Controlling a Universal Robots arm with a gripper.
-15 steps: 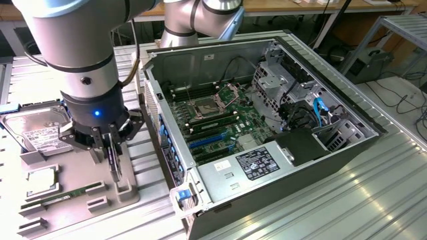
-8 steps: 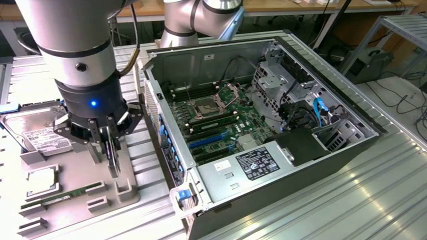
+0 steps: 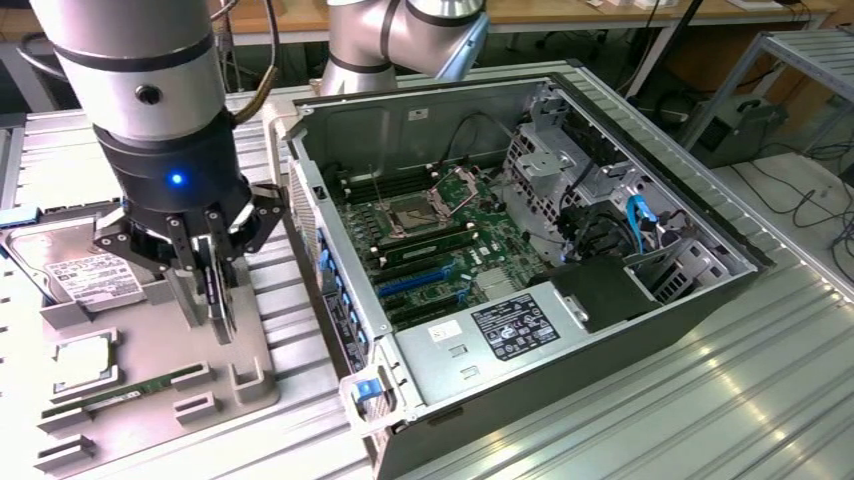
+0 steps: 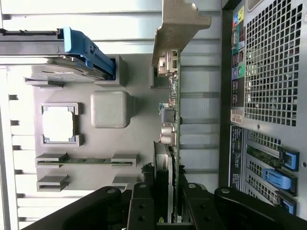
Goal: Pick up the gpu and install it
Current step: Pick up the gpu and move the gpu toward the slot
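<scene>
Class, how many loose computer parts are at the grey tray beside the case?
4: a hard drive, a processor chip beside it, then a memory stick, and the graphics card on edge in the jaws. The arm may hide others.

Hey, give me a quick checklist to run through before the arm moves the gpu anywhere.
1. The fingers sit on both sides of the gpu: ok.
2. The gpu hangs upright, edge-on: ok.
3. The gpu's lower edge is clear of the tray: cannot tell.
4. The computer case has its side open: ok.
5. The blue expansion slots look free of cards: ok.
</scene>
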